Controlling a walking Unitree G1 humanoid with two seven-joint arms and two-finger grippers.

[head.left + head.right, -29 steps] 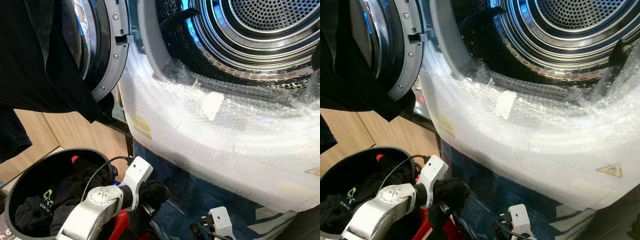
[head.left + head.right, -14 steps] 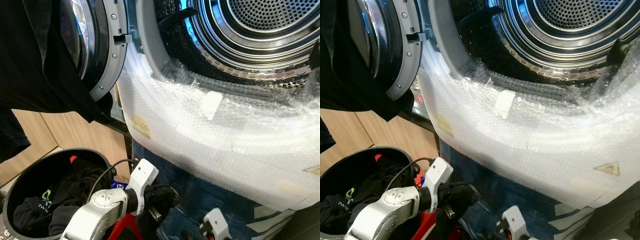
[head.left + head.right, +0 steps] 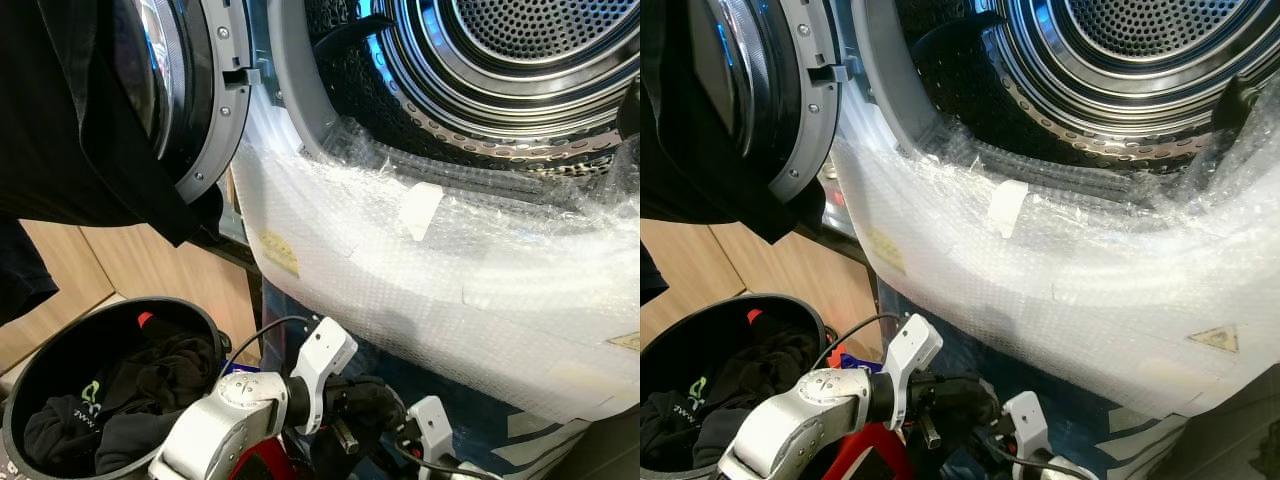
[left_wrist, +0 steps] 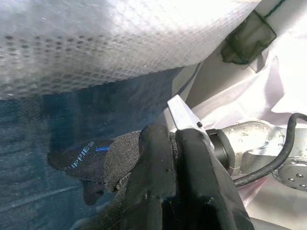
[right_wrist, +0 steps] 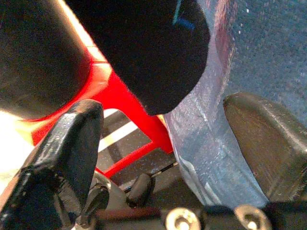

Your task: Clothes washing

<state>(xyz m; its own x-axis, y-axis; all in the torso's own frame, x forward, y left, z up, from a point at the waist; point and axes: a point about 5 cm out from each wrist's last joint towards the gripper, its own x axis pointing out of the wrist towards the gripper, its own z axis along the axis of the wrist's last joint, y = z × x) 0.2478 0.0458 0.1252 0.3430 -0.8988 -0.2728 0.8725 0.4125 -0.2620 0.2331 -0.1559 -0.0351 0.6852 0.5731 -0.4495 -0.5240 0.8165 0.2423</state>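
A washing machine [image 3: 420,270] wrapped in bubble wrap stands ahead, its door [image 3: 190,90] swung open at far left, drum [image 3: 520,60] at far right. Near left, a black basket [image 3: 60,350] holds dark clothes. The left gripper [image 4: 165,158], fingers closed on a dark sock [image 4: 96,155], hangs below the machine's front. The right gripper [image 5: 163,134] sits just right of it, fingers spread open.

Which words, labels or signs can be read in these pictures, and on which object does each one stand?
No text can be read clearly.
Yellow triangular warning sign on the washing machine front, under the bubble wrap: symbol too blurred.
Yellowish label on the same front: print unreadable.
Green logo with small white letters on a black garment in the laundry basket: too small.
Light lettering on the dark sock held by the left gripper: blurred.
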